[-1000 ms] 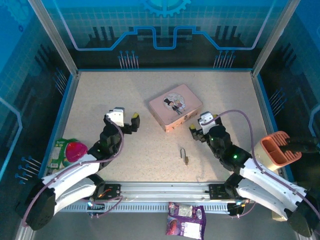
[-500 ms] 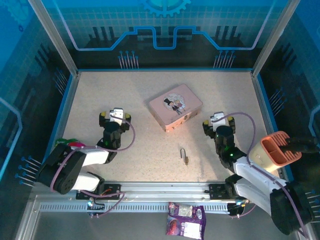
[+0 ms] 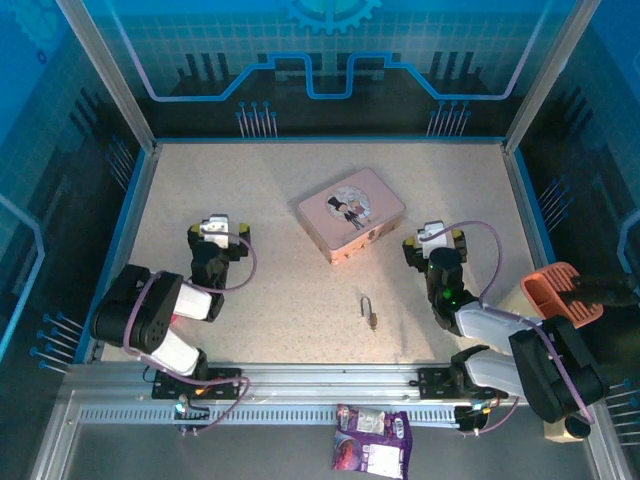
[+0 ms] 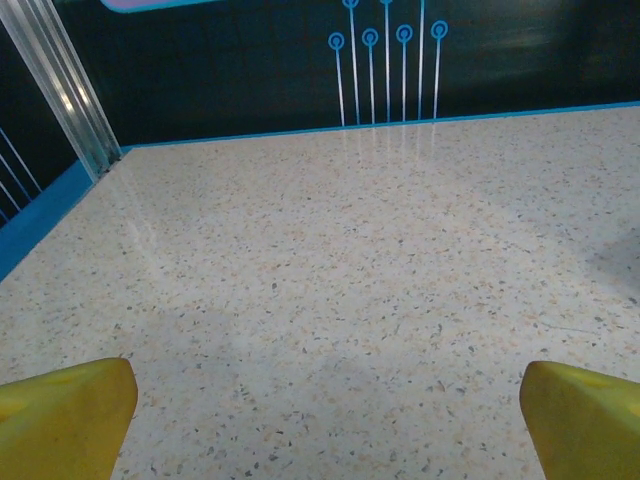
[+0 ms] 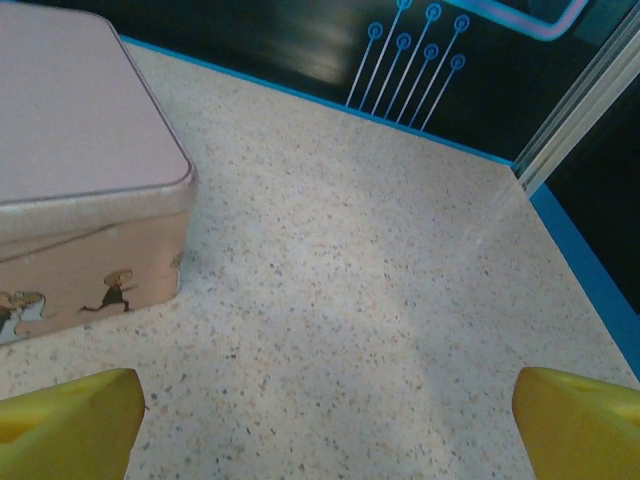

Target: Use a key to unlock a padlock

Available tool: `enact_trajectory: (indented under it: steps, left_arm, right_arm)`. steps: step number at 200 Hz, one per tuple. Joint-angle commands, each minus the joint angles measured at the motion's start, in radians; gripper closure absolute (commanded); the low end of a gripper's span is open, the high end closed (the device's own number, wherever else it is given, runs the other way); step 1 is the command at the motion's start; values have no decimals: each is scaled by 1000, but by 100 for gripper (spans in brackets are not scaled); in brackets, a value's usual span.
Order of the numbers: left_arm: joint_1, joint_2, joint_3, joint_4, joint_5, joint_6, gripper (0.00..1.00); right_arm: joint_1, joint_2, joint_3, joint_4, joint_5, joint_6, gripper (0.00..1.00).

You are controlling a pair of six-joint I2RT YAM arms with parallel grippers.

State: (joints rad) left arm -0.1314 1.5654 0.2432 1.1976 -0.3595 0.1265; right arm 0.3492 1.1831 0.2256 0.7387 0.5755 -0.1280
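- Table (image 3: pixel 300 190): speckled top on which the pink box and padlock rest.
- Pink box (image 3: pixel 351 213): sits beyond centre.
- Left gripper (image 3: pixel 214 225), right gripper (image 3: pixel 433 233): both spread wide, holding nothing.
- Padlock (image 3: pixel 371 312): lies flat between the arms, nearer the right gripper, on its near, inward side. Its shackle points away from the bases.

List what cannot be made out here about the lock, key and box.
The padlock, top view: too small to tell whether its shackle is open.
The key: too small to tell apart from the padlock there.
The pink box, right wrist view: cut off by the left edge.
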Motion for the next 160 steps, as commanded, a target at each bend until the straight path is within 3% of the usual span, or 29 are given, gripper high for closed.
enact_trajectory:
  steps: [1,23,105,139,160]
  left_arm:
    - [35,-10,60,-114,114,-71,1]
    - [80,-10,127,-245,122,-126,1]
    - [88,-6,122,-228,112,-134,1]
    - [87,-5,120,-227,110,-134,1]
    - [87,-6,121,-227,109,-134,1]
  right_arm:
    - [-18,17,3,80,-16,-13,5]
    - [-27,38,8,104,-10,-12,4]
    - [-127,172,77,179,-111,21,1]
    - [-162,195,146,60,-186,55,0]
    - [-209,231,111,160,-267,106,0]
